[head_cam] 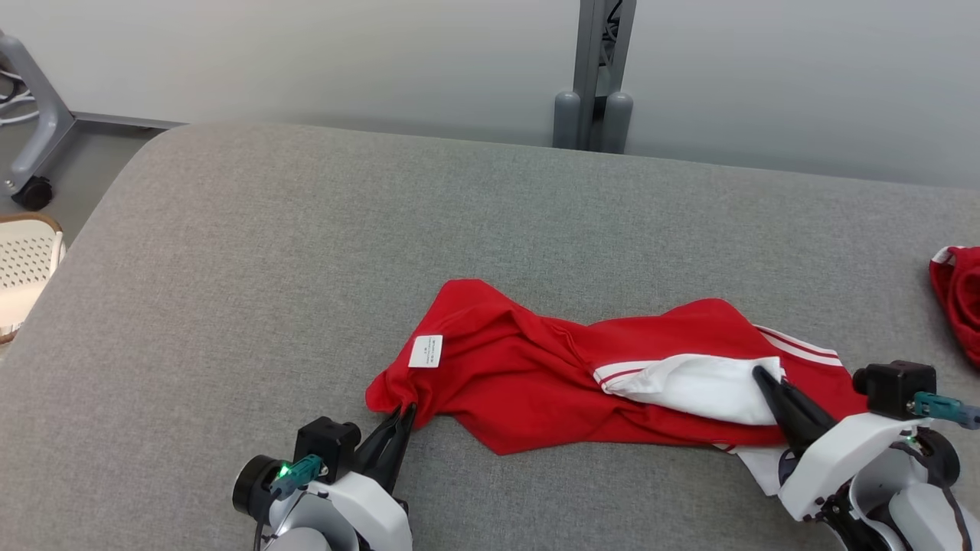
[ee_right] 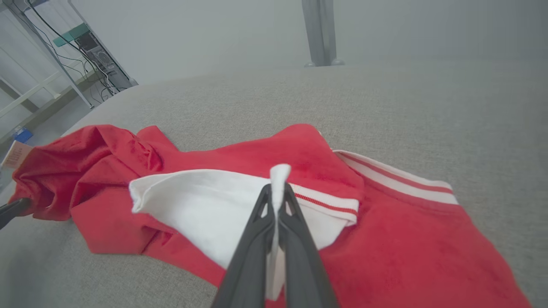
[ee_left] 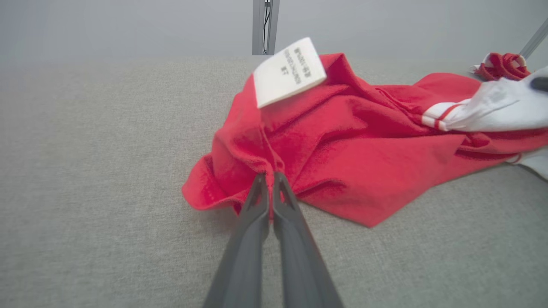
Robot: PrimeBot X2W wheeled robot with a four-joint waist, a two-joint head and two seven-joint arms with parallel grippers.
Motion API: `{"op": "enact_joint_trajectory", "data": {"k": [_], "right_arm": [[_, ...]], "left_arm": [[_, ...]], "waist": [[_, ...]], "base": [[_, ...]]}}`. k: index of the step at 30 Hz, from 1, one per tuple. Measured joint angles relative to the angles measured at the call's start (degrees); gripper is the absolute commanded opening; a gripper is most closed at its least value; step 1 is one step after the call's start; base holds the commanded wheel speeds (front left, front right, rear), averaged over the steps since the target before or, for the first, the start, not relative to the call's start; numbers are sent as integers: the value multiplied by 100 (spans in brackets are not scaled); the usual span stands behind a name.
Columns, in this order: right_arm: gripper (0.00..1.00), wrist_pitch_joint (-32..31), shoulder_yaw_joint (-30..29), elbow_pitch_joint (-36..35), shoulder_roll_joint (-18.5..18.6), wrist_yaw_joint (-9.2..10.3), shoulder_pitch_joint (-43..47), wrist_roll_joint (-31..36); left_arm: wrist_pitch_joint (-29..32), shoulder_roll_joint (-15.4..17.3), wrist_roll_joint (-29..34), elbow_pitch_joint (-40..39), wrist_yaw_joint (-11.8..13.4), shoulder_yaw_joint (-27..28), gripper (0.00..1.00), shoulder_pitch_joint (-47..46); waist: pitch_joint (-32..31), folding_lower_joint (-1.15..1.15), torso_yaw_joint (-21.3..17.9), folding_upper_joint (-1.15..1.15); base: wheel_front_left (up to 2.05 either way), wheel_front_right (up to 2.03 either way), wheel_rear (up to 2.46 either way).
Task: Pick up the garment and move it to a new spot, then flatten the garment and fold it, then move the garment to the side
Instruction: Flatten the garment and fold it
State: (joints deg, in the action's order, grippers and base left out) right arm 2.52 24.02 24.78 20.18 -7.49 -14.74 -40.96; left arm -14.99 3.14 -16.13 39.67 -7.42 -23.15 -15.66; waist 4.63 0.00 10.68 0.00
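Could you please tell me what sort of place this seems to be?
Probably a robotics lab or test room: a grey padded worktable, a wheeled equipment stand, and a computer tower.

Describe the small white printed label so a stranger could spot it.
On the grey fabric-covered table lies a crumpled red garment with white striped trim. Near its left end, just beyond the left gripper, sits the label. It alone bears text; the garment's white fabric panel is larger and plain.

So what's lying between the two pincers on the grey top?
The crumpled red garment spans the whole stretch in the head view: the left pincer pinches its red corner, the right pincer its white part.
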Motion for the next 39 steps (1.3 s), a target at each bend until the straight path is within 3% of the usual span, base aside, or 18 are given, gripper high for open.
{"op": "enact_joint_trajectory", "data": {"k": [11, 21, 30, 39], "right_arm": [[0, 678, -298, -142, 350, 0, -502, 736], [0, 869, -390, 2, 657, 0, -1614, 1259], [0, 1046, -242, 352, 776, 0, -2755, 1686], [0, 1215, -165, 568, 777, -1, -3766, 2152]], "left_arm": [[0, 180, -123, -22, 0, -134, 0, -108], [303, 937, -843, -237, -1, -433, 0, -1436], [1187, 1727, -1514, -682, -2, -1377, 0, -2770], [1517, 1939, -1969, -531, -3, -1679, 0, -3917]], "waist": [[-296, 0, -168, 0], [-605, 0, -387, 0], [-692, 0, -496, 0], [-804, 0, -553, 0]], "base": [[0, 0, 0], [0, 0, 0], [0, 0, 0], [0, 0, 0]]}}
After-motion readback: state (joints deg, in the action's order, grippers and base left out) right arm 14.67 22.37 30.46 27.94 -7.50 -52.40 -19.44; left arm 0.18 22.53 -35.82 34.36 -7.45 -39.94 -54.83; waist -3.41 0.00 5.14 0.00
